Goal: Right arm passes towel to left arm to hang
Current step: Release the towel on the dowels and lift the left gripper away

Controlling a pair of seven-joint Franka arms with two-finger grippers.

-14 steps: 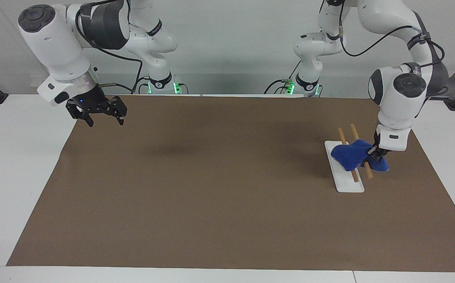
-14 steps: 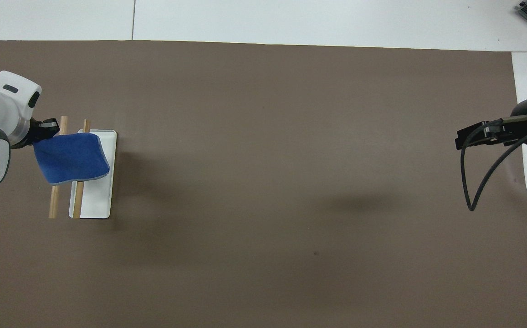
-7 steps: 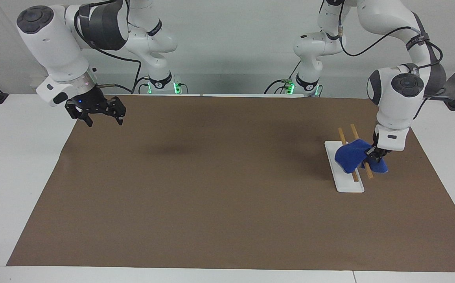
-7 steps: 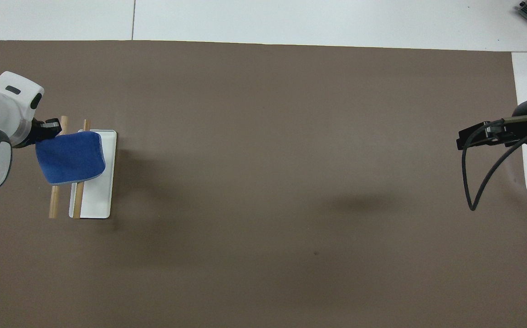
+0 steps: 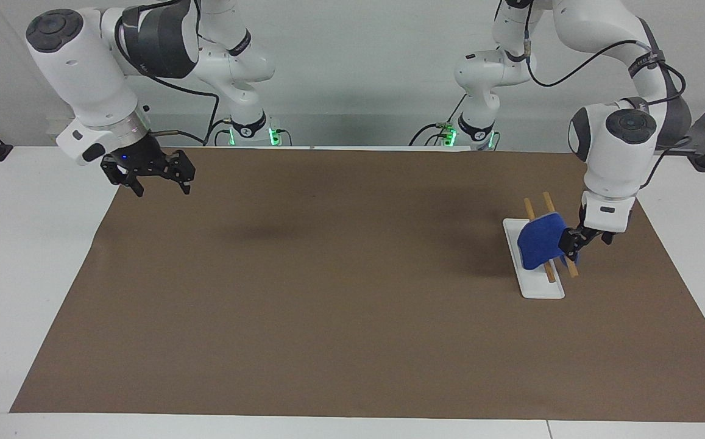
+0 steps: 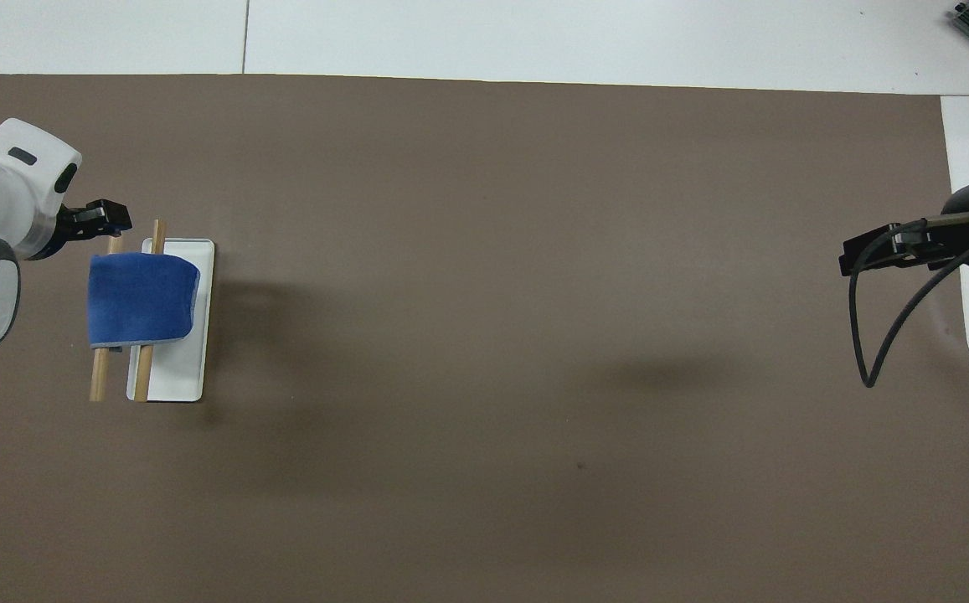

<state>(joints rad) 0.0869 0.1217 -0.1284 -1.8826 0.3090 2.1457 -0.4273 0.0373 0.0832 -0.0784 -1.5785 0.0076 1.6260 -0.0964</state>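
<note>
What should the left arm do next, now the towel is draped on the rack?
Probably lift the left hand straight up and away. The towel hangs over both wooden rails of the rack, and the hand looks open beside the towel's edge, no longer pinching it. A vertical retreat should avoid snagging the cloth. The right hand waits open at its own end.

Towel (image 5: 537, 245) drapes over 2 rack bars (image 5: 549, 268); left gripper (image 5: 577, 242) alongside.

high facing camera across the table, steep overhead camera above the robots, both sharing the brown mat (image 5: 352, 286)
</note>
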